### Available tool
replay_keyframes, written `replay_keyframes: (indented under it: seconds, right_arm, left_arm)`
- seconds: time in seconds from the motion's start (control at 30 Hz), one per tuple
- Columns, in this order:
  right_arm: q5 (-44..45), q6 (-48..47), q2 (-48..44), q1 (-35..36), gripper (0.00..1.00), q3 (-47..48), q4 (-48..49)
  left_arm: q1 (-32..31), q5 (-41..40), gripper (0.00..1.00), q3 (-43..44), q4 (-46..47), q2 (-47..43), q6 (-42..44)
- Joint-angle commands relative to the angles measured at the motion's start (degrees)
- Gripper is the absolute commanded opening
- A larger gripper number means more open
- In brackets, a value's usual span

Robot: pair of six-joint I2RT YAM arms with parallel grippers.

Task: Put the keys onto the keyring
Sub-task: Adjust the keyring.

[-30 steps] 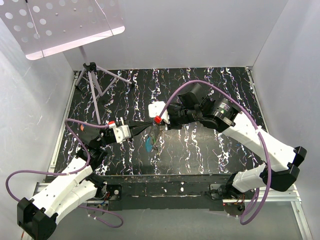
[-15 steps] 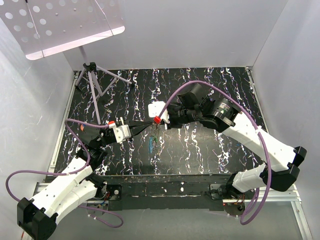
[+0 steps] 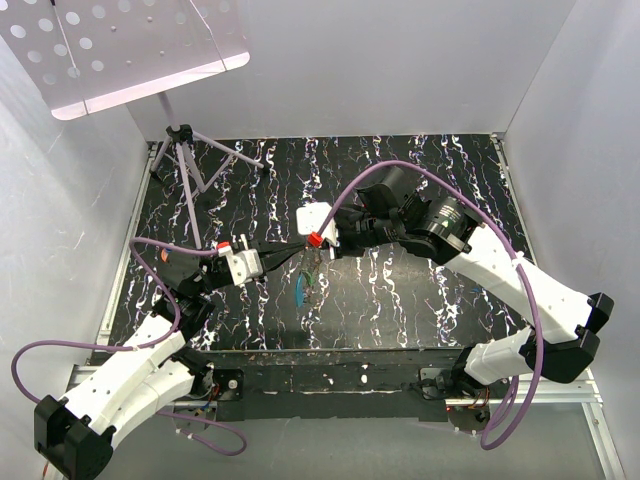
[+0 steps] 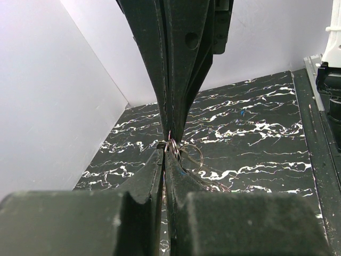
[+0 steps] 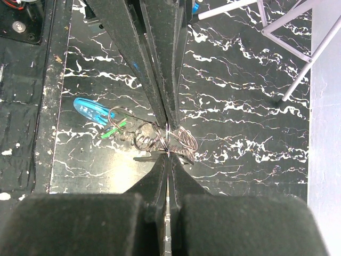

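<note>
Barely anything has moved: only the blue key (image 5: 91, 110) has swung a touch. Keyring (image 5: 146, 137) hangs over mid-table (image 3: 420, 180), pinched by my left gripper (image 4: 164, 154) and right gripper (image 5: 168, 156) together. Blue and green key (image 5: 112, 130) dangle toward 6 o'clock overhead. Threading looks stalled.

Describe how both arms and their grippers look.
The left arm and right arm have white shells with black joints. A purple cable loops along each. The left gripper and right gripper have black tapering fingers on white mounts with red marks.
</note>
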Motion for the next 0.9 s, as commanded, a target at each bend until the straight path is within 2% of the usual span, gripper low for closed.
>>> replay_keyframes:
  seconds: [0.0, 0.43, 0.87]
  right_arm:
    - [-1.33, -0.51, -1.22, 0.49, 0.01, 2.71, 1.00]
    - [-0.81, -1.48, -1.31, 0.49, 0.01, 2.79, 0.64]
    - [-0.72, -4.11, -0.96, 0.49, 0.01, 3.41, -0.14]
  left_arm:
    - [-0.12, -2.00, 0.00, 0.36, 0.80, -0.93, 0.89]
    - [-0.12, -1.13, 0.00, 0.36, 0.37, -1.37, 1.59]
    - [-0.12, 1.25, 0.00, 0.71, -3.24, -2.51, 6.25]
